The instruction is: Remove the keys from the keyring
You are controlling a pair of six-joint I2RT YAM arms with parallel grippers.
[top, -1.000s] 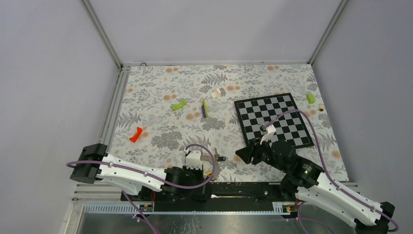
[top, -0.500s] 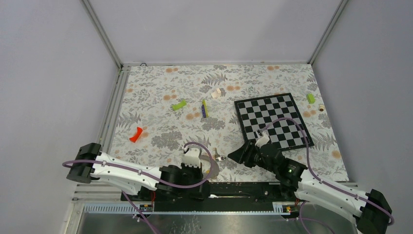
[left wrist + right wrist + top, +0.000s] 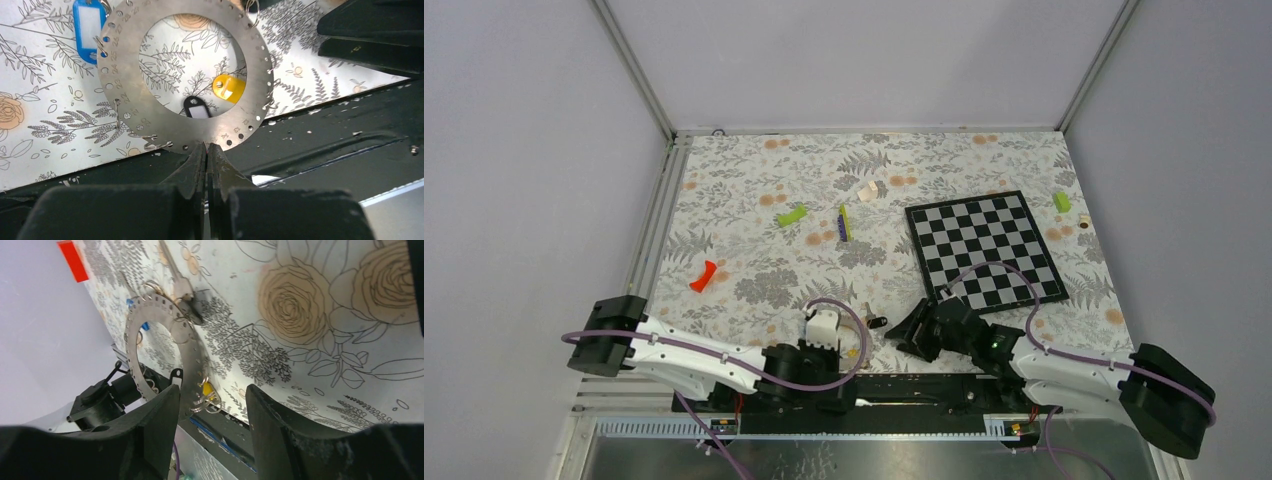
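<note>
Ring is reading silver-grey, with small punched holes and stamped numbers running round its face. Tags on it are showing as a blue tag, a black tag and a yellow tag, the blue and black ones with a pale insert. Cloth is showing white with grey fern print and tan-orange roses. Board is showing black-and-white checks. Lying about in colour: a red piece, two lime-green blocks, and a yellow-green stick with a dark blue patch. Left gripper and right gripper are both showing black. Left arm and right arm are showing white with black joints.
</note>
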